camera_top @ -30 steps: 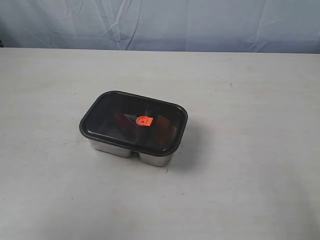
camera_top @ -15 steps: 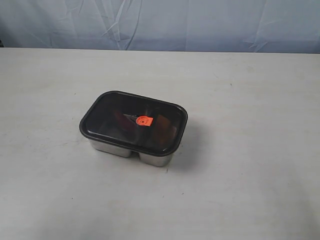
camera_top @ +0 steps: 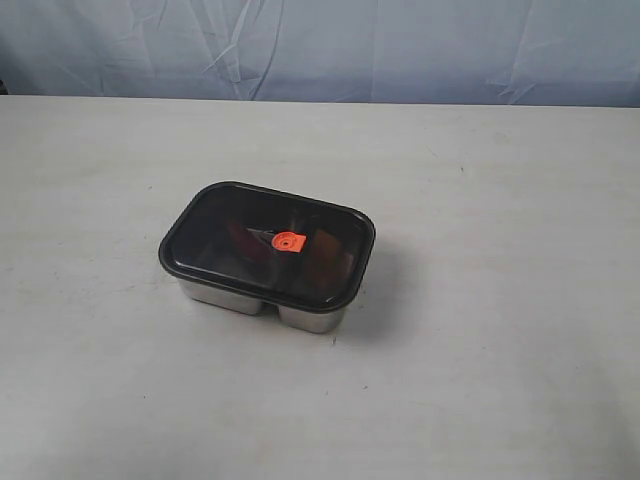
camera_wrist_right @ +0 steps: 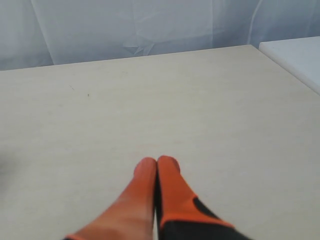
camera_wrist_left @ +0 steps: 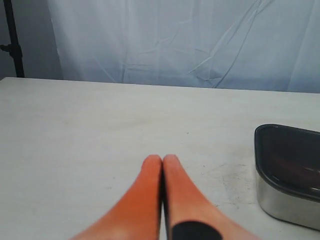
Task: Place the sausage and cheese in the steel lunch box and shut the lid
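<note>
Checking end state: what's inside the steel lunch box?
The lid sits on the steel lunch box. Through its dark tint only dim reddish shapes show; what they are cannot be told.

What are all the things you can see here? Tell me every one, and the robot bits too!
steel lunch box: one, shiny silver, near the middle of the table, closed
lid: one, dark see-through with a black rim, sitting on the lunch box; dim reddish shapes show under it, too dark to name
orange tab: one, orange, at the lid's centre
table: one, pale grey-white, under everything
cloth backdrop: one, light blue, wrinkled, behind the table
black stand: one, black, upright at the table's far edge
white surface: one, white, just past the table's edge
left gripper: one, orange fingers, shut, above bare table beside the box
right gripper: one, orange fingers, shut, above bare table
</note>
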